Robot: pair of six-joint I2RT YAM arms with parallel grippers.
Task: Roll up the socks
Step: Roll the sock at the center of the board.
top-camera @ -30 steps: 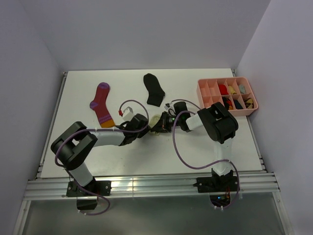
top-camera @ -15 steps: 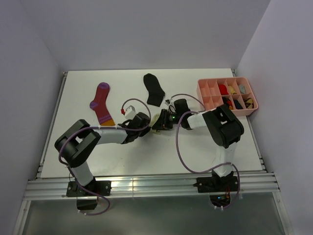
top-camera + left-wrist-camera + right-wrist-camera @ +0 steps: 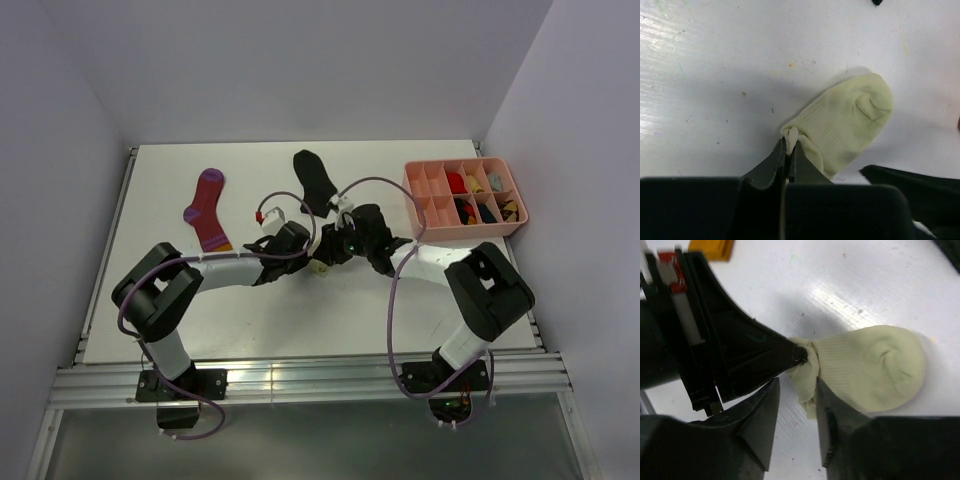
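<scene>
From above, the cream sock [image 3: 320, 268] is almost all hidden under the left gripper [image 3: 308, 262] and the right gripper [image 3: 332, 255], with only a small pale bit peeking out. In the left wrist view its bunched end goes down between the dark fingers [image 3: 772, 165] and out of sight. An orange thing [image 3: 712, 247] is cut off by the top edge of the right wrist view.

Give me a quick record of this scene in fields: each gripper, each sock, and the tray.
left gripper: shut on the bunched cuff of the cream sock
right gripper: open, fingers either side of that same cuff
cream sock: mid-workspace, lying flat beyond the cuff, not yet rolled
black sock: flat, far side, untouched
magenta sock: flat, far left, untouched
pink tray: far right, small coloured items in its compartments
</scene>
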